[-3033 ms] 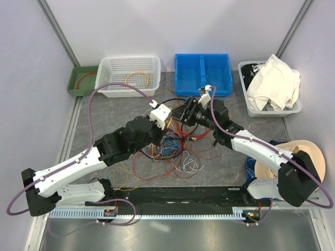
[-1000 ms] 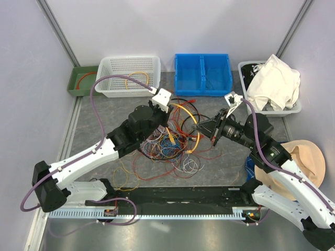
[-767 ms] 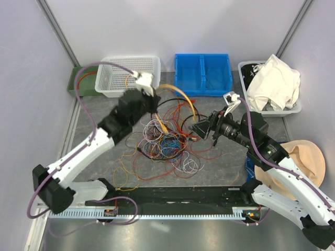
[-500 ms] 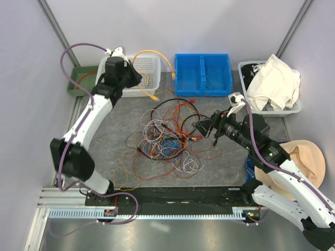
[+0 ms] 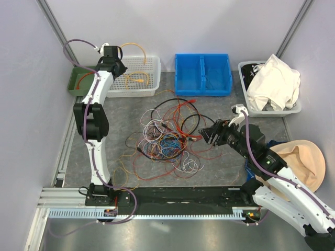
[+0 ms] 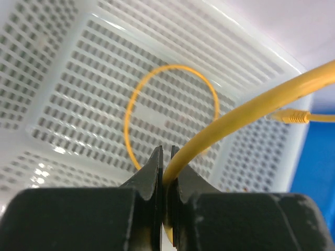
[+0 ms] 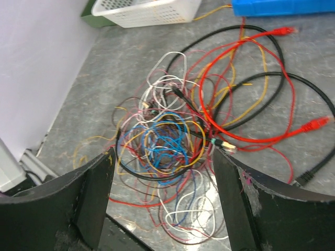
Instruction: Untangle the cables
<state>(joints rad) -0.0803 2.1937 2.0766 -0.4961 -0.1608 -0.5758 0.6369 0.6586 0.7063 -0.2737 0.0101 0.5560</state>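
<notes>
Green plastic forms the small tray [image 5: 76,90] just left of the white basket [image 5: 152,67], and a thin orange loop [image 5: 84,78] lies inside it. The left gripper [image 5: 113,67] hangs over the left end of the white basket, with its arm stretched up from the near edge of the table [image 5: 115,120]. In the left wrist view, this gripper [image 6: 165,157] has its jaws pressed together on a yellow cable [image 6: 251,110]. The cable curves up and away to the right over the basket's perforated floor [image 6: 68,68], and a yellow plug [image 6: 290,116] shows near the basket's right wall. From above, the yellow cable [image 5: 133,45] arches above the basket's far rim. A thin orange ring [image 6: 133,102] lies flat on the basket floor.

The rest of the cables [image 5: 165,141] sit in a jumble on the table, nearer than the basket and to its right, with a thin yellow cable reaching to the basket's edge. The right wrist view shows a dense knot of blue wires [image 7: 167,141] among them, with a red cable [image 7: 246,104] and a black cable [image 7: 293,89] looping out on the side away from the basket. A blue bin [image 5: 178,73] stands just right of the basket.

Further right of the basket, beyond the jumble, the right gripper [image 5: 212,133] hovers with its jaws spread wide and its fingers [image 7: 94,198] framing the knot below. A grey bin [image 5: 246,73] holding a white cloth [image 5: 272,83] stands far right of the basket.
</notes>
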